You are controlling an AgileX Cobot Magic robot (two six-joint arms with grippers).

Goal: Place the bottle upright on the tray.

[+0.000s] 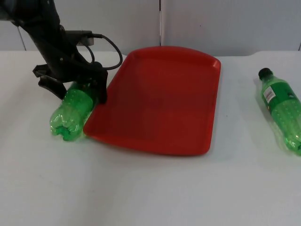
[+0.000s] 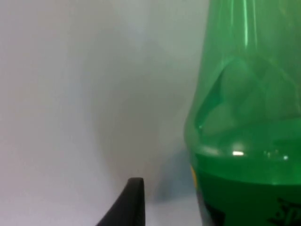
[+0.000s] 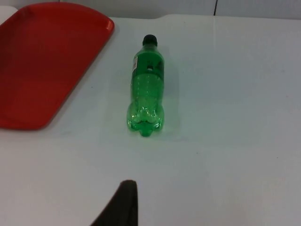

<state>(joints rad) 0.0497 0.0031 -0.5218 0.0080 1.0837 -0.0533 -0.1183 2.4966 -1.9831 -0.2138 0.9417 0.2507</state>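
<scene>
Bottle (image 1: pixel 70 114) lying flat btwn left claw (image 1: pixel 77 87) fingers.

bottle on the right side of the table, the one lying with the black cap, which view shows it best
The right wrist view: the right-hand bottle lies whole there, black cap to base, beside the red tray. The top view has it cut off at the picture's edge. The left wrist view shows the other bottle instead.

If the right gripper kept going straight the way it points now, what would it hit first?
Most likely the lying bottle on the table's right side, which sits almost dead ahead in the right wrist view, base end nearest. Depth is unclear, so it might meet the table short of it.
</scene>
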